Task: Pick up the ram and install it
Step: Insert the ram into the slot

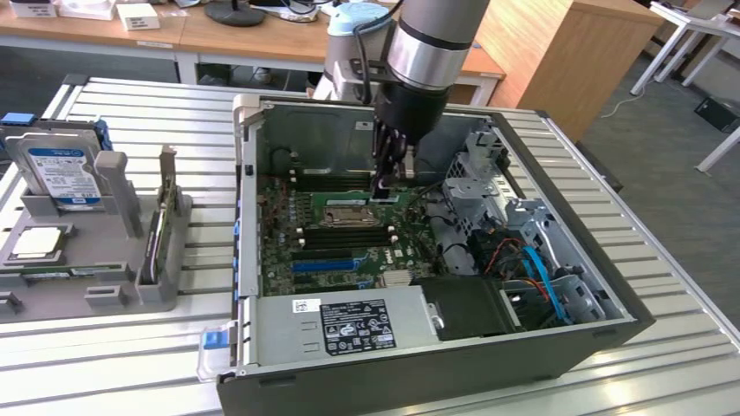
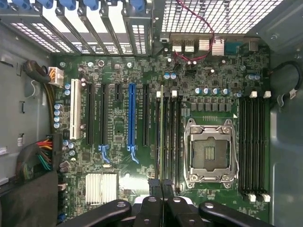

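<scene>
Status of work: the ram (image 2: 162,132) is no longer at a pick-up place; it is held on edge in the gripper, above the motherboard and not yet in a slot. The pick-up part of the task is judged done. The seating is judged not to have begun. The stick is not yet pressed home and the white end clips have not latched on it.

Tool: the gripper (image 1: 383,189) is lowered into the computer case (image 1: 245,217), its fingers clenched together over one end of the ram. They pinch the board's edge.

Contents of the case: a green motherboard (image 2: 118,71); the processor socket, open and with no chip in it; a second bank of black memory slots (image 2: 253,142) on the socket's other side, all vacant; a boxed power supply (image 1: 347,321) with a label; bundled cables and a metal drive cage on the exterior view's right.

Contents of the grey rack (image 1: 116,182), well apart on the exterior view's left: a hard drive (image 1: 58,173) standing upright and a square processor chip (image 1: 37,243) lying flat
</scene>
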Robot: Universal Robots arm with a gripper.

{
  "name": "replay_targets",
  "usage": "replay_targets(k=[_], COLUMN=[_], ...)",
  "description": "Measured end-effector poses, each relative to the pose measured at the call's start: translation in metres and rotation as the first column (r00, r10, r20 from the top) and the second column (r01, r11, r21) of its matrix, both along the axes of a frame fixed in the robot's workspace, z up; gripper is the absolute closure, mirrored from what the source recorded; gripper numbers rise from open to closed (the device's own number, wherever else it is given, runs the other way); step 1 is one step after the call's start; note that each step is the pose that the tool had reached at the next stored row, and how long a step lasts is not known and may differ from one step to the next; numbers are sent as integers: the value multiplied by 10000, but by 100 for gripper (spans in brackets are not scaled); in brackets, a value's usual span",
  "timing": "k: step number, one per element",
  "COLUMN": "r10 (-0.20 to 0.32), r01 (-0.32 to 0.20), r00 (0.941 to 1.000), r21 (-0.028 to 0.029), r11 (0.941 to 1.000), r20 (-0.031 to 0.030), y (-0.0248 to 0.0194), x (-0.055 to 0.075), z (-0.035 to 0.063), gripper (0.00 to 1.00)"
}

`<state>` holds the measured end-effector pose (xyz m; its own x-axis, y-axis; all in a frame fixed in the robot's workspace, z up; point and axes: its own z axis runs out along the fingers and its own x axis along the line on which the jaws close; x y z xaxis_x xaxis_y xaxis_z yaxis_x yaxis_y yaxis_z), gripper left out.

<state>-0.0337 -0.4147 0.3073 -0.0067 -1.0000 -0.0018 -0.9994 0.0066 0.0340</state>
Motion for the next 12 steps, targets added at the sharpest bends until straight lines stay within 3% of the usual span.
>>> replay_targets(k=[12], r10=[0], r01=[0], r00=[10000], r21=[0], r11=[10000], r20=[0], y=[0], x=[-1], z=[-136], gripper=[89])
